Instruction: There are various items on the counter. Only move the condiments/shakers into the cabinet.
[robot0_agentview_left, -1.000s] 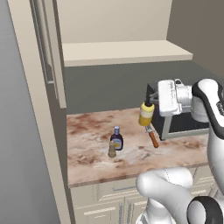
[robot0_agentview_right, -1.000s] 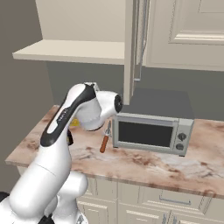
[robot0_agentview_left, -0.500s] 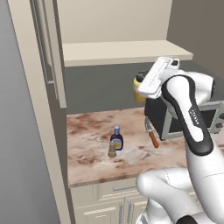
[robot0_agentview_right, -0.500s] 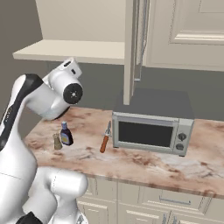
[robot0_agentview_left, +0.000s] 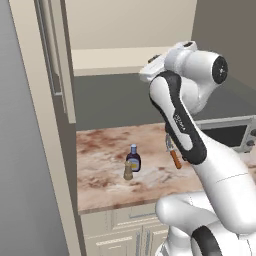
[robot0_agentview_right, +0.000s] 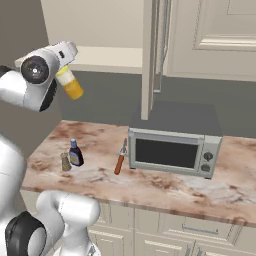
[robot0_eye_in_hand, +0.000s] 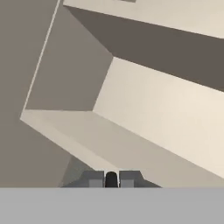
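1. Left: dark bottle (robot0_agentview_right: 75, 153) & tan shaker (robot0_agentview_right: 65, 162) stand close together on tabletop (robot0_agentview_right: 165, 187), not yet moved; the stick item (robot0_agentview_right: 120, 159) stays there.
2. Tool (robot0_agentview_right: 64, 64) is clamped on the yellow squeeze bottle (robot0_agentview_right: 70, 84), which hangs tilted just below the cabinet shelf (robot0_agentview_right: 110, 59) edge.
3. Step as I read it: lift bottle over shelf lip, level it, push in, set down upright before letting go.
4. Room: shelf looks bare in hand view; shelf front edge & upright panel (robot0_agentview_right: 148, 60) to the right are the snags. Microwave (robot0_agentview_right: 172, 148) well below.

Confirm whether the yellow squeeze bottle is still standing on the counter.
No: in the right base view the yellow squeeze bottle hangs tilted in the air by the arm's head, high above the counter.
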